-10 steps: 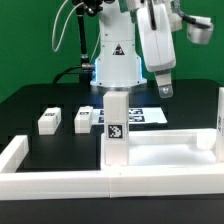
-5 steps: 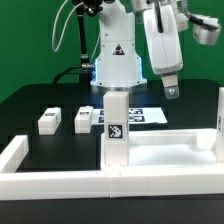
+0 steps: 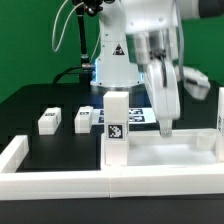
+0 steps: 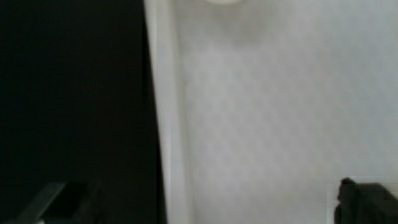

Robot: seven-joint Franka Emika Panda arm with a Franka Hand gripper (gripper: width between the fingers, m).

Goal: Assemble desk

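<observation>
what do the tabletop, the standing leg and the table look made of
Tabletop: likely white plastic, matte, with an even moulded raised rim. Standing leg: same opaque white, probably plastic, with a black-and-white tag on its face. Table: black, matte, no glare; material unclear.

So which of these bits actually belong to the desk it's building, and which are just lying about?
Part of the job:
- tabletop panel
- upright leg
- leftmost loose leg
- second loose leg

Just there:
- border wall
- marker board
</observation>
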